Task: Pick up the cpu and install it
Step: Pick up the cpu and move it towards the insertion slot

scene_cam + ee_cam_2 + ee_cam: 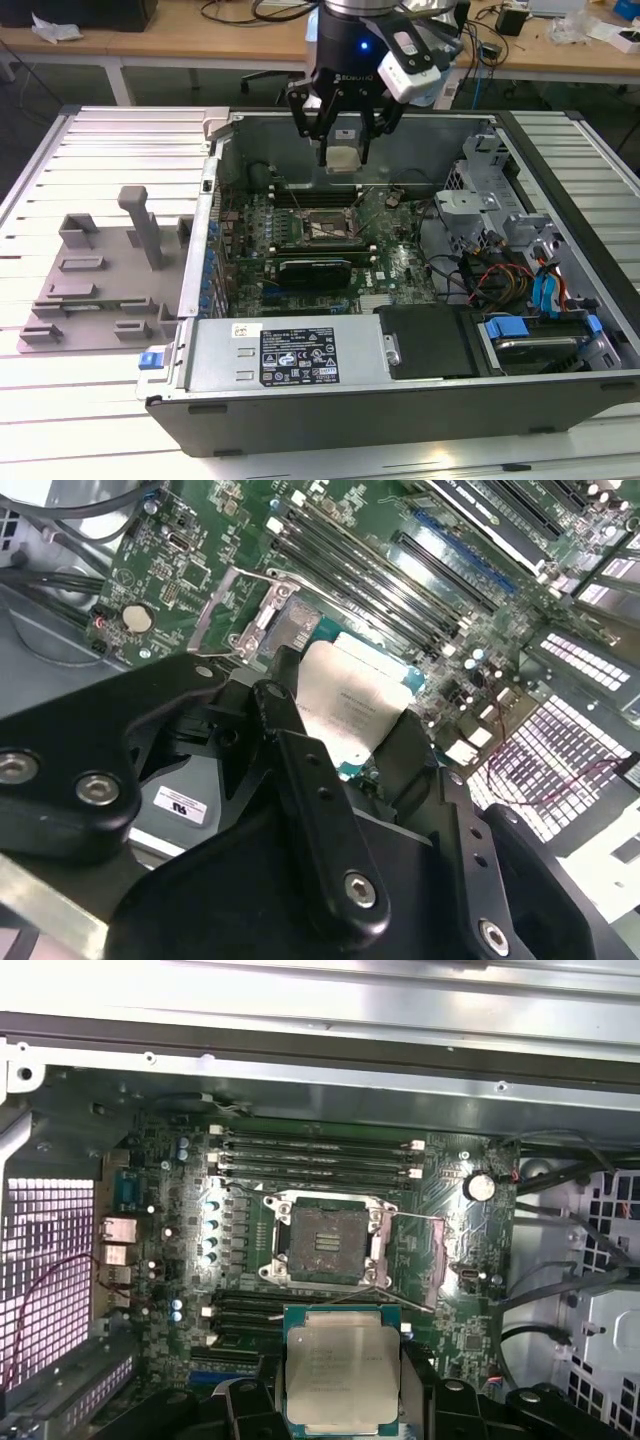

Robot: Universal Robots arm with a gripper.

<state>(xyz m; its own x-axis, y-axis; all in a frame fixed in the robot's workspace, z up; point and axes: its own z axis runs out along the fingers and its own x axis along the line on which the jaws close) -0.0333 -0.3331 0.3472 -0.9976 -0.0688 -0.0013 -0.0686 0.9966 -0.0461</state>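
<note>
Over the open computer case [300, 355], raised well clear of the socket [322, 228], the pincer [341, 152] holds the cpu [342, 160] between its black fingers [305, 118]. The pincer is closed only to the width of the chip, one finger pressing on each of two opposite edges. In both wrist views the cpu [342, 1375] [350, 705] shows its pale silvery metal top to the camera, with a rim of green board around it. It is close to square, so no long axis stands out. In the first wrist view its edges run about parallel with the socket's metal frame [325, 1243]. There the socket lies open and bare, with the chip just off one side of it, in front of a bank of memory slots [240, 1310]. A second bank of memory slots [315, 1155] lies on the socket's far side. The green motherboard [165, 1260] spreads around the socket inside the case. Well apart from the socket, beyond the case wall toward the exterior view's left, a grey plastic tray [90, 290] with upright posts rests on the slatted counter [100, 150].
</note>
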